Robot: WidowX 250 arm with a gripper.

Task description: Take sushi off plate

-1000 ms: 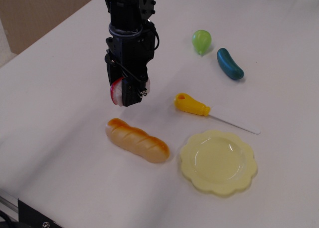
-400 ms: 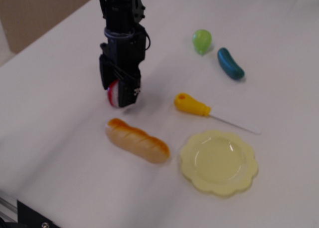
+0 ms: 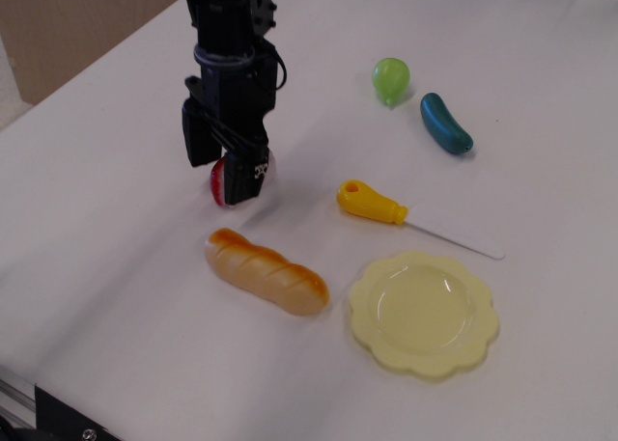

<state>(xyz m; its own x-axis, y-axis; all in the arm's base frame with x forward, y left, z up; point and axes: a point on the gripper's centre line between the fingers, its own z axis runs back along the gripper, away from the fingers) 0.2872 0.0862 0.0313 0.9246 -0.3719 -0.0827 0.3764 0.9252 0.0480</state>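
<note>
Between the parted jaws of the gripper (image 3: 224, 171) sits the sushi (image 3: 225, 180), low over the table (image 3: 87, 190), well apart from the plate (image 3: 425, 313).

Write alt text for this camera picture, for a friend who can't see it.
A black robot gripper is lowered to a white table, jaws spread around a small white-and-red toy sushi. Nearer the camera lie a glossy orange-brown toy bread loaf and an empty pale yellow scalloped plastic plate.

A probable robotics lab is indicated by a white-covered table (image 3: 116, 296) scattered with toy food, frame centre.
</note>
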